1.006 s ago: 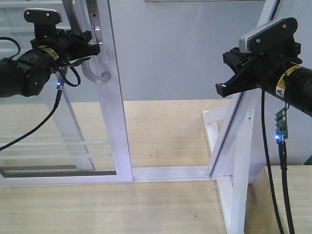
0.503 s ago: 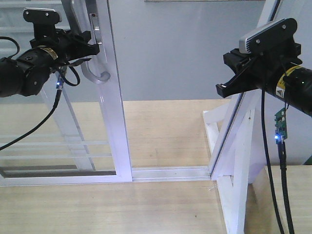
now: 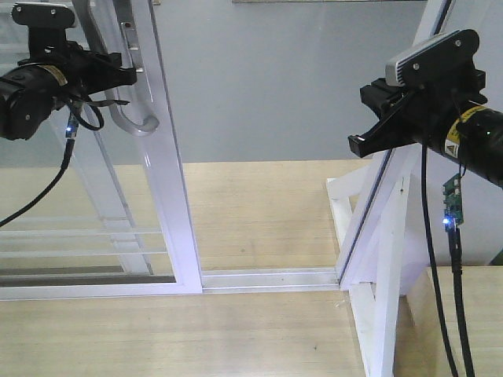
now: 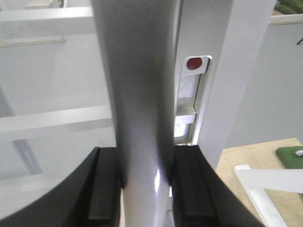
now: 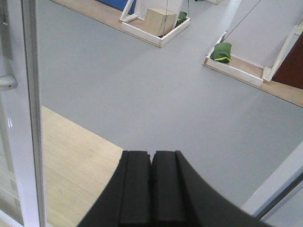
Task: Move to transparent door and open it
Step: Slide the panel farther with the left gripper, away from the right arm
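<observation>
White-framed, the transparent door [image 3: 153, 157] stands at the left of the front view, its bottom edge in a floor track [image 3: 267, 279] with a gap between it and the slanted white post [image 3: 377, 228] on the right. The left gripper [image 3: 118, 75] is at the curved silver-grey handle [image 3: 130, 106] on the door's edge; the right gripper [image 3: 369, 133] hangs apart near the post. From the left wrist view, the 2 black fingers [image 4: 106, 184] press either side of the grey handle bar [image 4: 137, 94], clamped on it. From the right wrist view, the right fingers [image 5: 137, 189] meet with nothing between them, over grey floor [image 5: 156, 94].
</observation>
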Motion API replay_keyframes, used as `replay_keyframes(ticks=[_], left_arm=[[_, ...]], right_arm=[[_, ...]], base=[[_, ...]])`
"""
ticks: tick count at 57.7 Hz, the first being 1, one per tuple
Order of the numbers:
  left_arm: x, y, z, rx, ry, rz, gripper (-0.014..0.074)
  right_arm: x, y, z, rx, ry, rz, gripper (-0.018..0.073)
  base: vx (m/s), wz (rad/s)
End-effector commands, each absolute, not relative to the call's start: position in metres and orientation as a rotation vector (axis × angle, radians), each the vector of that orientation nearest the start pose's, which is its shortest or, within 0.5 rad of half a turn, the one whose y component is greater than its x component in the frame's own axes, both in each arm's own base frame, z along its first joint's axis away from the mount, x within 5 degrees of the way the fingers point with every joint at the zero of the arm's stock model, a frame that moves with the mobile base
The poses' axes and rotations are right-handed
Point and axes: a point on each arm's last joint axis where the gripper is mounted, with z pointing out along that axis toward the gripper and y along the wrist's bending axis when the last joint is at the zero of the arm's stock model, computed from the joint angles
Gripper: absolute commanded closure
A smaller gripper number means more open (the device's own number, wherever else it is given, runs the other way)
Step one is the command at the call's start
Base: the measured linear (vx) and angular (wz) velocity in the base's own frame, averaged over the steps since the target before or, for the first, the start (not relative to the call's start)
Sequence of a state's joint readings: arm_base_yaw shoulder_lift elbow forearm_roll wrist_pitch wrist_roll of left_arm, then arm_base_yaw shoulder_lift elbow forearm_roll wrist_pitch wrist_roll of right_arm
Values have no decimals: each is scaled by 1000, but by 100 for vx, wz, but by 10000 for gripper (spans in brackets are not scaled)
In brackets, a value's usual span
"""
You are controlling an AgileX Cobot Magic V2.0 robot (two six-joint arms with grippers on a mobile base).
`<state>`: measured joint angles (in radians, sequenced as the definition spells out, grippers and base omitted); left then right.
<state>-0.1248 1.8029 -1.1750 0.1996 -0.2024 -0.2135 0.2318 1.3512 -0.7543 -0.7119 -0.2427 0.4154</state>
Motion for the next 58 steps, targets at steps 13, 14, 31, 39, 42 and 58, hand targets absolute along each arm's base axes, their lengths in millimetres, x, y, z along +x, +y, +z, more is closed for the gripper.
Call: replay_keyframes(ticks=[13, 14, 31, 39, 42, 58], left_arm=[[394, -22, 304, 37, 1821, -79, 603], [393, -20, 306, 33, 1818, -73, 603], [385, 14, 314, -8, 1855, 30, 603], [371, 15, 331, -16, 1860, 45, 603], [365, 15, 337, -21, 1864, 51, 603], [313, 13, 351, -24, 1844, 55, 603]], right_arm=[[280, 82, 294, -570, 1704, 144, 565], [280, 82, 294, -570, 1704, 144, 565], [280, 82, 294, -570, 1704, 144, 565], [280, 82, 294, -569, 1704, 144, 565], [280, 82, 295, -561, 1706, 148, 565], [279, 79, 299, -465, 1719, 186, 565]], base=[[0, 0], [0, 0], [0, 0], [0, 0], [0, 0], [0, 0]])
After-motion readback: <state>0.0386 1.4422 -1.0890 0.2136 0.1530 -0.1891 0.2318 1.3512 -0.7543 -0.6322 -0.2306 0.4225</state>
